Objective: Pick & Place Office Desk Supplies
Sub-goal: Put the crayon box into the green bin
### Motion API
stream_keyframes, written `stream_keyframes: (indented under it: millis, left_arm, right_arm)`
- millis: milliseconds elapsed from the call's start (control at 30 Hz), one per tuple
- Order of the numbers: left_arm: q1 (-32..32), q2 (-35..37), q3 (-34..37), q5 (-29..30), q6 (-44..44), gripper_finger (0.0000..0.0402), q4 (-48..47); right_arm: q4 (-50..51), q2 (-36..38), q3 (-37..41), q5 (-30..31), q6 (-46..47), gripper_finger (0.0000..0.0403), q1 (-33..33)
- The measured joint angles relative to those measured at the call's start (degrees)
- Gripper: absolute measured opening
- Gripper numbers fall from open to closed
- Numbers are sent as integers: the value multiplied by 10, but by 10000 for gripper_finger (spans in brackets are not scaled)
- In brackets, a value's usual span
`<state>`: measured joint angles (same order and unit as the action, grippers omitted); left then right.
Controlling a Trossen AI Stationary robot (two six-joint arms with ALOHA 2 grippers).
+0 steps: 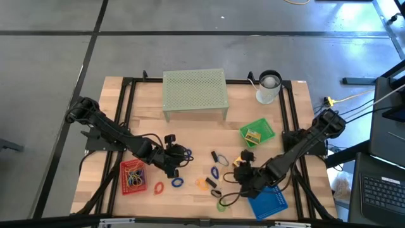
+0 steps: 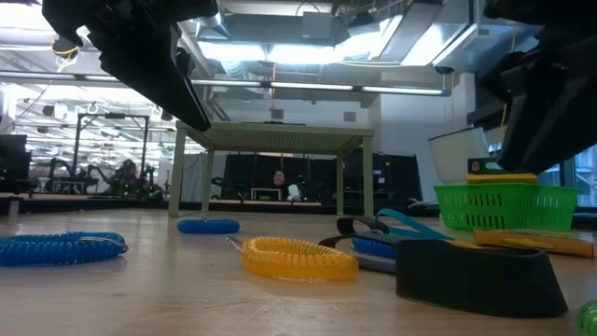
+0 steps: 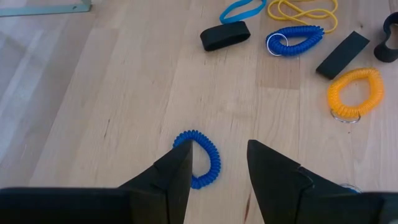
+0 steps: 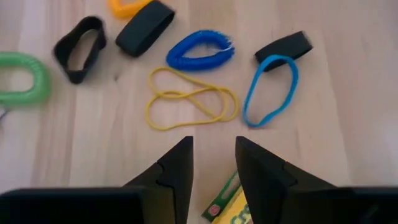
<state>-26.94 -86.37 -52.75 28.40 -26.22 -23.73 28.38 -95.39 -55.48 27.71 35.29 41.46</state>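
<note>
Grey concrete floor [image 1: 190,16], wooden table [image 1: 190,130], bright ceiling lights [image 2: 308,28], distant workbenches [image 2: 84,191]

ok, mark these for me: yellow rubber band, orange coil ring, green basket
yellow rubber band [image 4: 191,102], right wrist view, on the strands where its loops cross.
orange coil ring [image 3: 356,92], left wrist view, on its coiled rim.
green basket [image 1: 266,129], high view, on its rim.

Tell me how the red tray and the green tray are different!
The red tray sits by the left arm and is piled with colourful bands; the green tray sits farther back on the right and holds one small yellow box. Both are small mesh-sided plastic trays.
</note>
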Motion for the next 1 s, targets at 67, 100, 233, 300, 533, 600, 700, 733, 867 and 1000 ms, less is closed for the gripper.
stream_keyframes:
  millis: [67, 100, 233, 300, 533, 600, 700, 733, 867, 1000]
  left_arm:
    - [0, 0, 0, 0, 0, 148, 0]
    - [0, 0, 0, 0, 0, 148, 0]
    - [0, 0, 0, 0, 0, 148, 0]
    - [0, 0, 0, 0, 0, 148, 0]
    - [0, 0, 0, 0, 0, 148, 0]
    - [0, 0, 0, 0, 0, 148, 0]
    - [0, 0, 0, 0, 0, 148, 0]
    - [0, 0, 0, 0, 0, 148, 0]
    - [0, 0, 0, 0, 0, 148, 0]
    - [0, 0, 0, 0, 0, 148, 0]
  right_arm:
    - [0, 0, 0, 14, 0, 120, -3]
    - [0, 0, 0, 18, 1, 120, -5]
    - [0, 0, 0, -14, 58, 120, -9]
    - [0, 0, 0, -25, 112, 120, -8]
    - [7, 0, 0, -30, 133, 120, 0]
    - [11, 0, 0, -31, 133, 120, 0]
    - [10, -9, 0, -31, 138, 120, 0]
    - [14, -14, 0, -31, 138, 120, 0]
    - [20, -45, 0, -31, 138, 120, -4]
    - [34, -64, 0, -31, 138, 120, -14]
